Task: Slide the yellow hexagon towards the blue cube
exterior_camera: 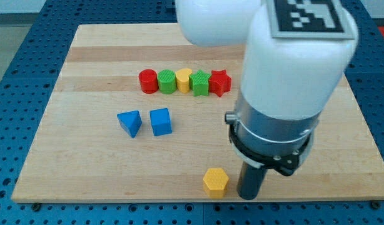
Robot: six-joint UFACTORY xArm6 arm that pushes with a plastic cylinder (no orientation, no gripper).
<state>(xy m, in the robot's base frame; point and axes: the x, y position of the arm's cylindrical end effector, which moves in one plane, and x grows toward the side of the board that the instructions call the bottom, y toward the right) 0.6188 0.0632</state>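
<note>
The yellow hexagon [215, 181] lies near the bottom edge of the wooden board, a little right of centre. The blue cube [161, 121] sits up and to the left of it, mid-board. My tip [247, 196] is at the bottom edge, just to the right of the yellow hexagon, close beside it; I cannot tell if they touch. The rod rises into the large white arm body that hides the board's right middle.
A blue triangle [130, 122] lies just left of the blue cube. A row near the view's top holds a red cylinder [147, 80], green cylinder [167, 82], yellow cylinder [184, 80], green block [200, 83] and red star [220, 82].
</note>
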